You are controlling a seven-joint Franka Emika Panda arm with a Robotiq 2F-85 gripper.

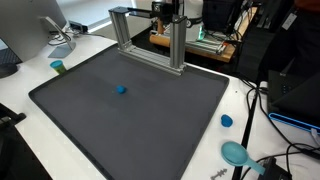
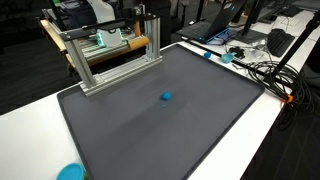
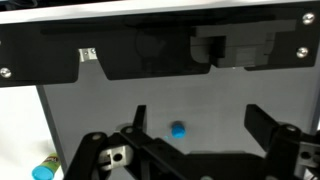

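While your claw (image 3: 200, 122) hangs over the mat, state: fingers spread wide, nothing pinched, nothing touched.
Nearest thing: small blue ball (image 3: 178, 129); it looks round, but it's too small to be sure.
Ball location: lying alone on the dark grey mat (image 3: 100, 110), near its middle in both exterior views (image 1: 121, 88) (image 2: 166, 96).
Ball vs claw: in the wrist view it lies below and ahead of you, inside the gap between the fingers and a bit toward the finger at the picture's left. It's apart from both.
Long axis: none that shows, so you get no preferred angle from its shape.
Arm: you have only one.
Mat: covers most of the white desk (image 1: 20, 95); bare around the ball.
Frame: aluminium frame (image 1: 150, 40) (image 2: 110, 55) stands at one edge of the mat, well apart from the ball.
Edge clutter: rounded blue lump (image 1: 226, 121) and teal round thing (image 1: 236, 152) on the desk beside the mat; small teal cylinder (image 1: 57, 67) at another corner. All are well apart from the ball.
Claw in exterior views: can't pick it out clearly.
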